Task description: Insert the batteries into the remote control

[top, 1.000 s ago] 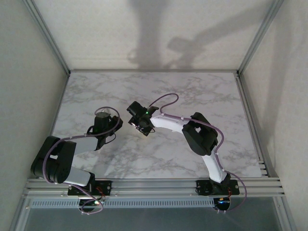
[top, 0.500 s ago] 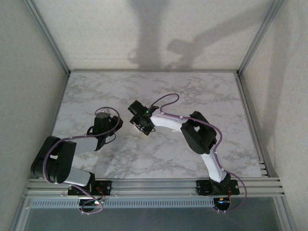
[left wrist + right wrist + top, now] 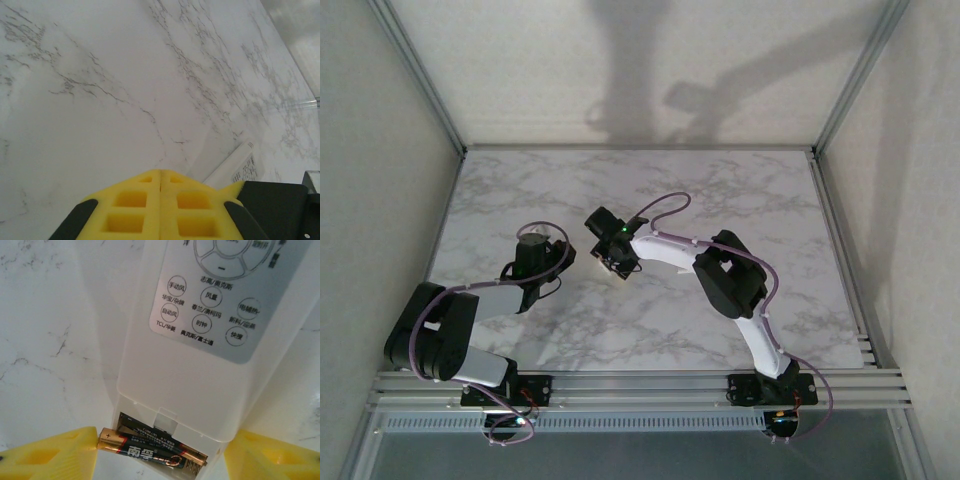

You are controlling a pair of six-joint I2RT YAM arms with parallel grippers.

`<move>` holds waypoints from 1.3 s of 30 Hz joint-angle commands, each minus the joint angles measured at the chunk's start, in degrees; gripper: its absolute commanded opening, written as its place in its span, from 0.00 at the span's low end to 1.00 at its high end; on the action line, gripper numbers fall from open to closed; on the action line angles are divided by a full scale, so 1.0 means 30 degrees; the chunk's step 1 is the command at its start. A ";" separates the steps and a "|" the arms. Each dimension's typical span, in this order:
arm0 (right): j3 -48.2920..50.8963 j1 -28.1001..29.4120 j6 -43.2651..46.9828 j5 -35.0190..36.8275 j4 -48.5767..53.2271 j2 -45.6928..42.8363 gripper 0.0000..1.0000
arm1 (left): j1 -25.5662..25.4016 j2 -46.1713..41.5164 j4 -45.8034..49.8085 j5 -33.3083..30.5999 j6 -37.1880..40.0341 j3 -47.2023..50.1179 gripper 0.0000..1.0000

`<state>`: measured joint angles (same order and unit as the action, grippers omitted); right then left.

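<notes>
Your right end effector (image 3: 161, 444) has narrowed slightly but is still open. Its left pad touches the plus end of a battery (image 3: 150, 451) lying askew across the remote control (image 3: 190, 375)'s open bay, so it looks unseated. Your left end effector (image 3: 160, 176) is closed, pads together, beside the remote. The right wrist camera gives you that tilt; overhead tells you how close the arms stand over the desk (image 3: 720, 190).

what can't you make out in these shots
- Right wrist view: rear battery mostly behind front battery; remote control cut off by top and bottom edges.
- Left wrist view: most of the remote control, behind the left tool and a black part; its print blurred.
- Top external view: remote control too small, under the right tool.
</notes>
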<state>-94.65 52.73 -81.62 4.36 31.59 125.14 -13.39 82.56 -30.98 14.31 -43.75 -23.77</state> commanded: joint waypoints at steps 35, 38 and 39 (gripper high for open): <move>-0.2770 0.0379 0.4628 0.0244 0.5711 0.3775 0.61 | 0.0175 0.0603 -0.0512 0.0446 -0.0269 0.0081 0.05; -0.2829 0.0437 0.4664 0.0293 0.5885 0.3901 0.62 | 0.0160 0.0602 -0.0512 0.0446 -0.0276 0.0088 0.05; -0.2855 0.0426 0.4704 0.0373 0.5935 0.3879 0.62 | 0.0170 0.0598 -0.0513 0.0474 -0.0264 0.0068 0.06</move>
<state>-105.01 52.93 -69.63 4.93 43.09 131.11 -13.39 83.74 -31.16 15.20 -44.18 -23.77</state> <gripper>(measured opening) 0.620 0.057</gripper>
